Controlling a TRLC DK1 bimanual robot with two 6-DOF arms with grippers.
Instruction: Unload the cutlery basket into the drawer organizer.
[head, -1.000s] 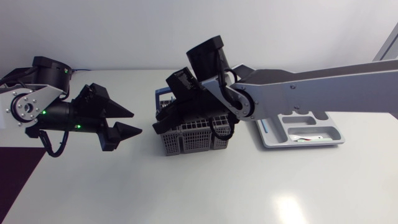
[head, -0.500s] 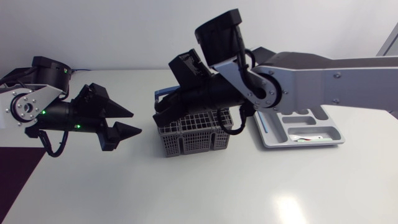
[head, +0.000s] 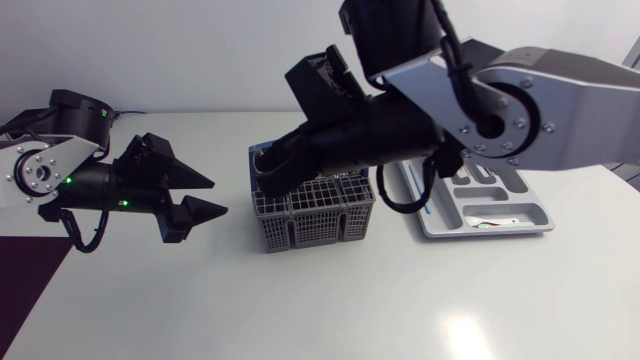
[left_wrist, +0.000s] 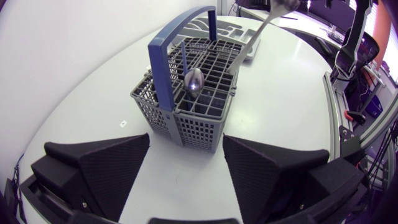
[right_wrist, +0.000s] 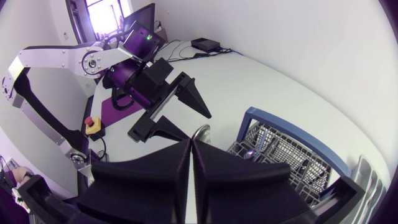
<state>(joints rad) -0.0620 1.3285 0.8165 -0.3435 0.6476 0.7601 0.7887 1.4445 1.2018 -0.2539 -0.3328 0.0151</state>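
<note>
A grey mesh cutlery basket (head: 320, 215) with a blue handle (left_wrist: 163, 68) stands mid-table. A spoon (left_wrist: 194, 81) stands in it, bowl up. My right gripper (head: 268, 170) hangs above the basket's left end, shut on a silver piece of cutlery (right_wrist: 202, 130) whose rounded end pokes out past the fingertips (right_wrist: 191, 138). A thin silver utensil (left_wrist: 273, 12) slants in the air beyond the basket in the left wrist view. My left gripper (head: 220, 197) is open, left of the basket, pointing at it (left_wrist: 186, 140). The white drawer organizer (head: 430, 225) lies right of the basket.
The organizer holds a small item in its front compartment (head: 490, 222). My right arm's big silver link (head: 540, 110) spans above the organizer and the table's right half. Bare white tabletop lies in front of the basket.
My right arm has risen and its gripper has lifted up out of the basket, still shut. The left arm has not moved.
</note>
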